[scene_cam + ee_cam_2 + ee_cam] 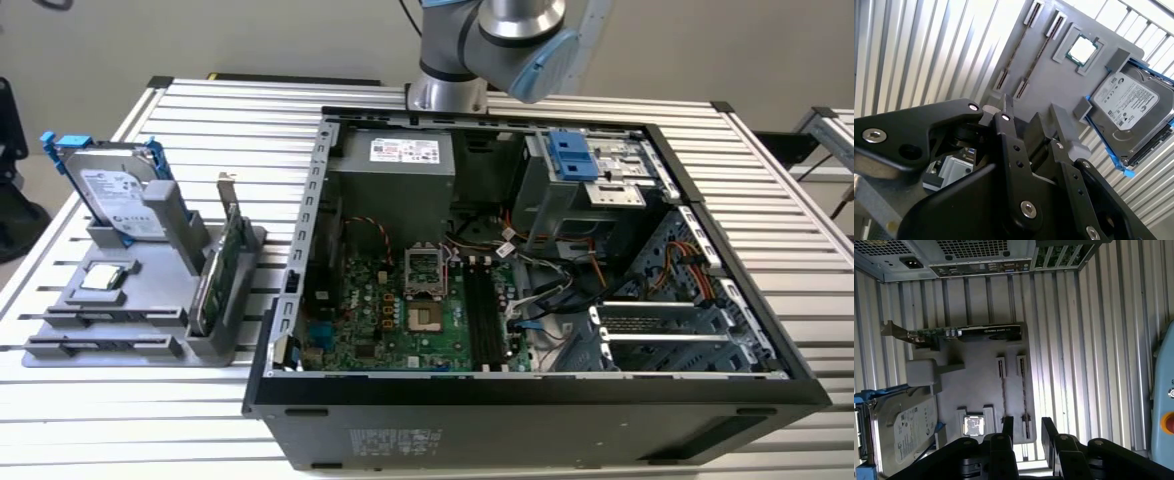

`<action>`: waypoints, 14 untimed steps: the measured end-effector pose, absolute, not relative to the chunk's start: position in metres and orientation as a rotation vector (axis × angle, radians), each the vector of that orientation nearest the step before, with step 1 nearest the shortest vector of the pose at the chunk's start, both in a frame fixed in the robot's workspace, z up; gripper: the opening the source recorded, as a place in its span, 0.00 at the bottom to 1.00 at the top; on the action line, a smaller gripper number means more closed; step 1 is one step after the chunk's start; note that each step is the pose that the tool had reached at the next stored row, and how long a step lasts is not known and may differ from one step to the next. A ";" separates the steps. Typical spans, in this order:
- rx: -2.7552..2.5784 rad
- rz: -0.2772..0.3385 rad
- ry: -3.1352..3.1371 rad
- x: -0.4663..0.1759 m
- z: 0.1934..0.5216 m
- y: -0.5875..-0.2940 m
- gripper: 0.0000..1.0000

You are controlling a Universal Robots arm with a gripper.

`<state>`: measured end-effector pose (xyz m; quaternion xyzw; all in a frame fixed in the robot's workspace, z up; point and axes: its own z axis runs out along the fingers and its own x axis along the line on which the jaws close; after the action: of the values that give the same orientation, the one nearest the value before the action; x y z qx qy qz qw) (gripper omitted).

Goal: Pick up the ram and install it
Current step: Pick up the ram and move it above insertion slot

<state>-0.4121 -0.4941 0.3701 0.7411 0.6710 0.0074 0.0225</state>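
Note:
Two ram sticks stand on edge in the slots of a grey holder tray (981, 375), showing as thin dark lines: one ram (1003, 395) and a second ram (1023, 396) beside it. They also appear in the second wrist view as ram (1015, 50) and ram (1036, 57), and at the tray's front in the exterior view as ram (87, 318). My gripper (1027, 426) hangs high above the tray's ram end, open, with nothing between its black fingers (1008, 427). In the second wrist view the gripper (1030, 125) covers part of the tray.
On the tray are a silver hard drive (118, 195) with blue rails, a green card (220, 270) with a metal bracket and a processor chip (107, 277). The open computer case (534, 395) lies on the exterior view's right, its motherboard memory slots (483, 310) exposed. Slatted table (187, 110).

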 end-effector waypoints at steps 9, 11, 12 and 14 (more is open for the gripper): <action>2.295 0.023 2.078 -0.412 0.369 -0.494 1.00; 2.295 0.023 2.078 -0.412 0.368 -0.494 1.00; 2.295 0.023 2.078 -0.412 0.368 -0.494 1.00; 2.295 0.023 2.078 -0.412 0.366 -0.494 1.00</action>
<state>-0.4121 -0.4941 0.3664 0.7411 0.6710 0.0075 0.0226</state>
